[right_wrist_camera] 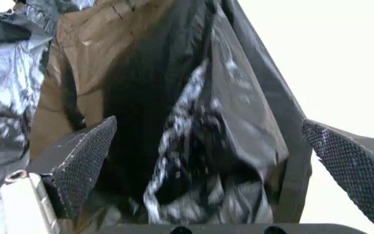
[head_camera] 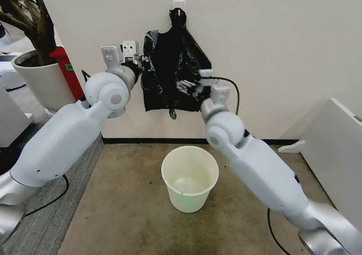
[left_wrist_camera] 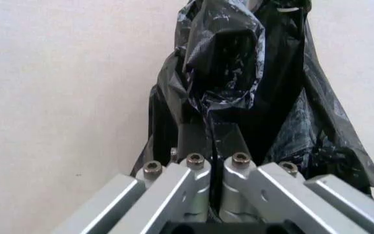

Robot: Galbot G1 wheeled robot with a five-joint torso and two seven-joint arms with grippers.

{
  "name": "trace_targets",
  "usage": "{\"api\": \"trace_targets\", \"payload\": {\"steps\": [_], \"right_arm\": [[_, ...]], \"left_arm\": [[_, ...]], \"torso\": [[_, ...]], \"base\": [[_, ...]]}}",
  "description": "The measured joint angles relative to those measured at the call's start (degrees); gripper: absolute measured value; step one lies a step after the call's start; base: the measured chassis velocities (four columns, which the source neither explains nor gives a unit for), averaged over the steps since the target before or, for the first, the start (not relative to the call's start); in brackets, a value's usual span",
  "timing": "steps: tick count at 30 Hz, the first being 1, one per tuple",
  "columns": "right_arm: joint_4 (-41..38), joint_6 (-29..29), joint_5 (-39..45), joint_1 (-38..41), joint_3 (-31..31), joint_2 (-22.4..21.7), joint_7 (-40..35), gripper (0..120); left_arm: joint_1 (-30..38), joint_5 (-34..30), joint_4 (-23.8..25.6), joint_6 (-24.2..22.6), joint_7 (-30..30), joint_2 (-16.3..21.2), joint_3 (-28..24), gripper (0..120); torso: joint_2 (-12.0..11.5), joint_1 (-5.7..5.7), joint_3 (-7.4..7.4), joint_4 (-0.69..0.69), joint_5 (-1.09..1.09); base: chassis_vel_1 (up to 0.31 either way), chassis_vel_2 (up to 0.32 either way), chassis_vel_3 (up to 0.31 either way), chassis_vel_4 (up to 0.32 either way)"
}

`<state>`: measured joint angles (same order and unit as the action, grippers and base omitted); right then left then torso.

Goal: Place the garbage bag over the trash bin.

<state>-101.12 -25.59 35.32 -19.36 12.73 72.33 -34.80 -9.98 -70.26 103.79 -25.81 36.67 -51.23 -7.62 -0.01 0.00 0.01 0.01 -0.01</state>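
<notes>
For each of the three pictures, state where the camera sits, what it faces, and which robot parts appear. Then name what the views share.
Head view: on the head, looking down at the trash bin and wall; both arms show.
Left wrist view: behind the left claw, shut on the garbage bag.
Right wrist view: behind the right claw, open around bag folds.
Shared: all three see the bag.

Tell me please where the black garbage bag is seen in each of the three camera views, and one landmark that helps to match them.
Head view: the garbage bag hangs on the wall, above the trash bin, between the two grippers.
Left wrist view: garbage bag at centre and right, a fold pinched by the shut left gripper.
Right wrist view: garbage bag between the open fingers of the right gripper.
Shared landmark: the plain white wall behind the bag.
</notes>
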Motion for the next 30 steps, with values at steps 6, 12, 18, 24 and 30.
{"api": "trace_targets", "payload": {"steps": [6,12,18,24,30], "right_arm": [[4.0,-1.9,1.0,5.1,2.0,3.5,-2.9,100],[8.0,-2.6,3.4,8.3,3.1,7.7,-5.8,100],[12.9,-2.7,2.5,9.7,2.8,11.1,-6.7,100],[16.4,-2.7,-0.4,10.1,2.4,12.8,-6.7,100],[20.2,-3.7,-5.5,10.0,1.8,14.0,-6.4,100]], "left_arm": [[-0.5,0.0,0.1,0.1,-0.3,0.0,0.6,0],[-1.1,0.4,0.1,0.2,-0.6,-0.1,1.0,0],[-1.4,0.7,0.0,0.3,-1.0,-0.2,1.3,0],[-1.5,0.8,0.0,0.3,-1.3,-0.4,1.4,0],[-1.5,1.0,0.0,0.4,-1.7,-0.5,1.7,0]], "torso": [[0.0,0.0,0.0,0.0,0.0],[0.0,0.0,0.0,0.0,0.0],[0.0,0.0,0.0,0.0,0.0],[0.0,0.0,0.0,0.0,0.0],[0.0,0.0,-0.01,-0.01,0.01]], "base": [[0.0,0.0,0.0,0.0],[0.0,0.0,0.0,0.0],[0.0,0.0,0.0,0.0],[0.0,0.0,0.0,0.0],[0.0,0.0,0.0,0.0]]}}
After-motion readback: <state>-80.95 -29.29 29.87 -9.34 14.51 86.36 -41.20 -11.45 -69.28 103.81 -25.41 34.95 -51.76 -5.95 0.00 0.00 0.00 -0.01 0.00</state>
